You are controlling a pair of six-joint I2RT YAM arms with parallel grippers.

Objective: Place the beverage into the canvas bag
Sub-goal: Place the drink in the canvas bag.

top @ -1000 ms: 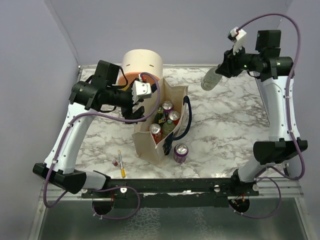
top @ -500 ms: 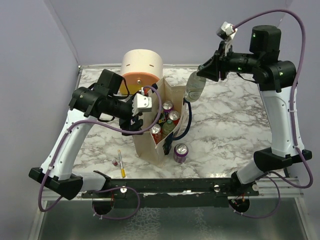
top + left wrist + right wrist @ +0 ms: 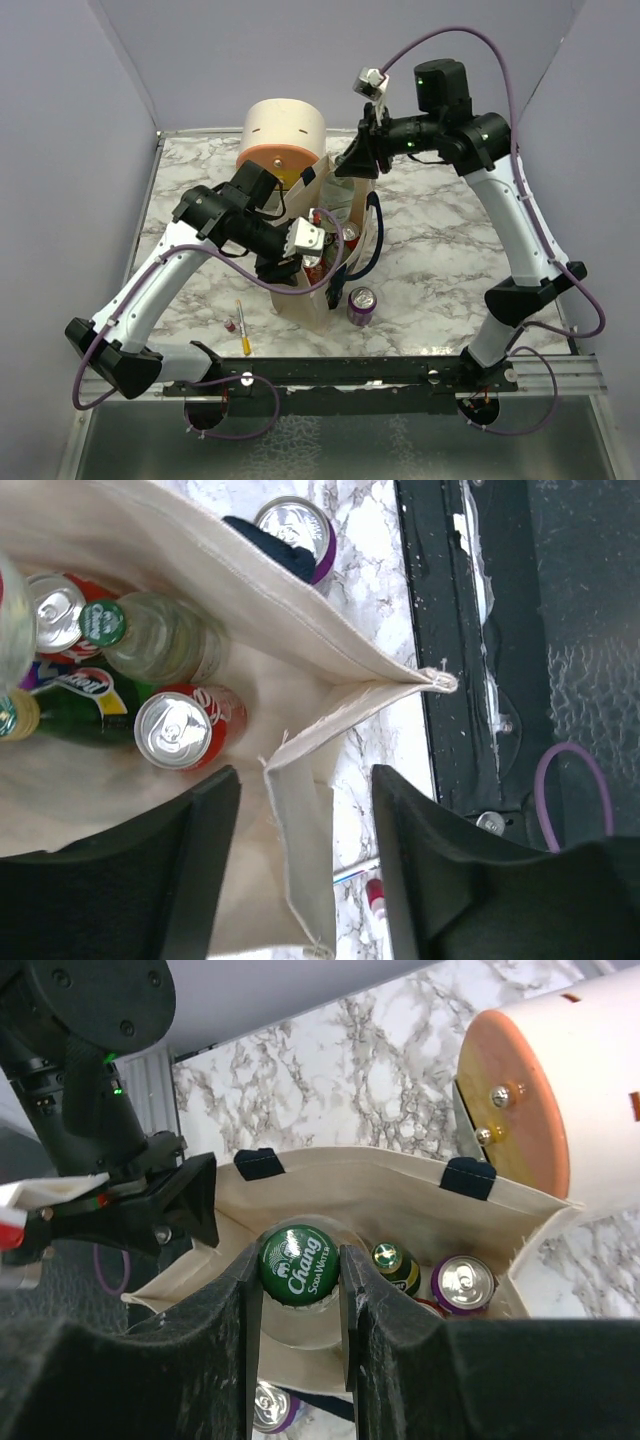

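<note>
Bottle (image 3: pixel 297 1258) hangs upright over bag (image 3: pixel 350 1185) mouth, frame centre; right hand (image 3: pixel 296 1280) clamped on neck under green cap, for straight drop beside cans (image 3: pixel 462 1282). Left hand (image 3: pixel 303 785) open, straddling bag's corner fold; I judge to hold mouth wide.

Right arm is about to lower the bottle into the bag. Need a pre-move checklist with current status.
1. Grip: right gripper is shut on the Chang soda water bottle just under its cap: ok.
2. Alignment: the bottle sits over the canvas bag mouth, inside the rim: ok.
3. Bag stands upright: ok.
4. Rim held: left gripper straddles the bag's rim, fingers apart, not pinching the cloth: not ok.
5. Free slot below: red can, green bottle and purple can are already inside, and the spot under the held bottle is hidden: cannot tell.
</note>
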